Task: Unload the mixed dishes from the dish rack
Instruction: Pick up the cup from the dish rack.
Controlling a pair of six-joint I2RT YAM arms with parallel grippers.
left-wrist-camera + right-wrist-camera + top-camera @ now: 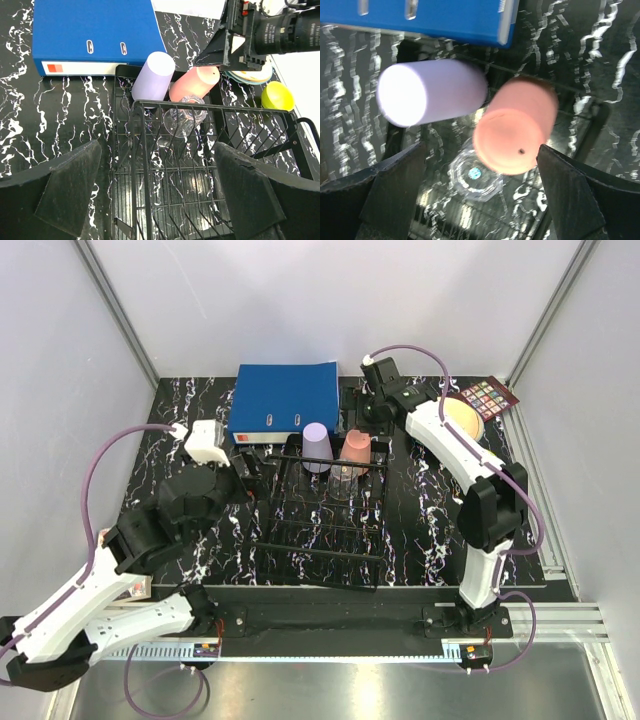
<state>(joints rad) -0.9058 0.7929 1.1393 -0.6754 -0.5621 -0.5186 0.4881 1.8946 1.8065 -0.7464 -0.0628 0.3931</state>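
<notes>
Dish rack (325,505), black wire, rectangular, centre of marbled black worktop (420,530): lilac plastic cup (317,446), salmon-pink plastic cup (356,449) and clear glass (342,480) at far end. Right hand (481,145) spread above salmon-pink cup; likely step, cup pickup: descend, straddle, close. Left hand (157,145) spread, at rack's left side.

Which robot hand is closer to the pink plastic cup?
Right. The right gripper hovers over the salmon-pink plastic cup, open fingers framing it in its wrist view. The left gripper is farther, at the black wire dish rack's left edge.
</notes>
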